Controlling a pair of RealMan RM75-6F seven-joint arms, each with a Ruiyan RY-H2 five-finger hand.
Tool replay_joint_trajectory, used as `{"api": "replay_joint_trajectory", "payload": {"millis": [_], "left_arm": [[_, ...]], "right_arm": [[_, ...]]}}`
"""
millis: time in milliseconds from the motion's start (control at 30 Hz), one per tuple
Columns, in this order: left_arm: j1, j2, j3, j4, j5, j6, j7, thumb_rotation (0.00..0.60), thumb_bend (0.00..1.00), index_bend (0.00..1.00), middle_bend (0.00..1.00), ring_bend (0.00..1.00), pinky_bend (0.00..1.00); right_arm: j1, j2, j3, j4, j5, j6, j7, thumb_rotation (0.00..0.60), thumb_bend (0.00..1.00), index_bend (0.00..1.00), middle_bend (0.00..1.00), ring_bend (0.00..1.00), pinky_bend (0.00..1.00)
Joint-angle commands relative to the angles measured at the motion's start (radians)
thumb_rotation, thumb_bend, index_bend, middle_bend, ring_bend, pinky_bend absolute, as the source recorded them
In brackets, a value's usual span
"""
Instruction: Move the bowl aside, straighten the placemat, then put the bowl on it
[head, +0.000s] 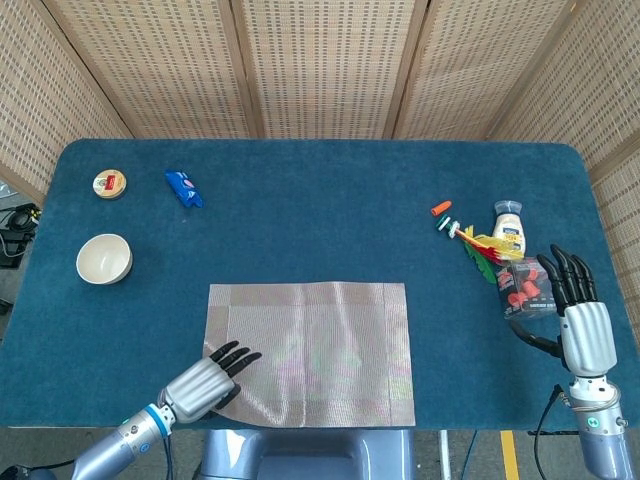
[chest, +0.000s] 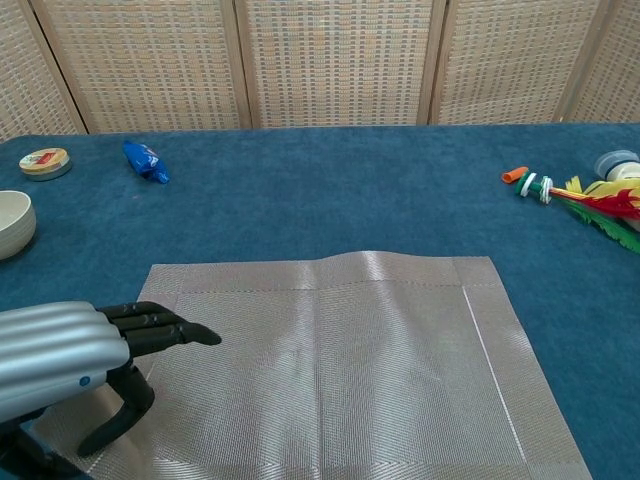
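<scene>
- My left hand (head: 205, 380) lay over the near-left corner of the placemat (head: 320, 350), fingers stretched out flat and apart, thumb tucked down toward the edge; it gripped nothing that I could see, at most touching the weave.
- My right hand (head: 575, 300) was held about level above the far right of the table (head: 320, 200), fingers straight and slightly spread, holding nothing, just beside a clear pack of red pieces (head: 522, 288).
- The placemat sat in the near middle of the table, its edges roughly square to the table's front edge. From the chest view a soft ripple showed along its far edge, so it was not quite flat.
- The bowl (head: 104, 258) stood well apart at the left, upright and off the mat.
- I judged the mat thin, limp and light: it would drag and buckle if pushed from one corner, so flat pressure with the fingers, sliding outward, looked the better way.
- The bowl looked rigid, smooth and possibly breakable. I reckoned the rim was the place to take it, thumb inside, fingers outside, with my left hand nearest.
- The straightening seemed nearly done, with the bowl placement to come.
</scene>
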Motion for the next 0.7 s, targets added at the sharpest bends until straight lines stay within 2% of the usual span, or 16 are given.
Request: {"api": "replay_joint_trajectory", "payload": {"millis": [33, 367, 533, 700], "left_arm": [[0.001, 0.013, 0.001, -0.004, 0.006, 0.005, -0.01, 0.6, 0.36, 0.2, 0.0, 0.0, 0.0], [0.037, 0.083, 0.034, -0.037, 0.089, 0.077, -0.11, 0.6, 0.28, 0.14, 0.0, 0.0, 0.0], [0.061, 0.143, 0.055, -0.041, 0.157, 0.144, -0.173, 0.6, 0.27, 0.14, 0.0, 0.0, 0.0], [0.085, 0.198, 0.054, -0.03, 0.179, 0.21, -0.233, 0.6, 0.27, 0.13, 0.0, 0.0, 0.0]], "right_arm": [[0.0, 0.0, -0.001, -0.001, -0.001, 0.0, -0.001, 0.6, 0.27, 0.11, 0.0, 0.0, 0.0], [-0.001, -0.002, -0.006, -0.004, -0.011, 0.005, -0.016, 0.6, 0.27, 0.11, 0.0, 0.0, 0.0], [-0.001, -0.001, -0.009, -0.008, -0.017, 0.008, -0.024, 0.6, 0.27, 0.11, 0.0, 0.0, 0.0], [-0.001, -0.003, -0.013, -0.011, -0.025, 0.009, -0.035, 0.6, 0.27, 0.11, 0.0, 0.0, 0.0]]}}
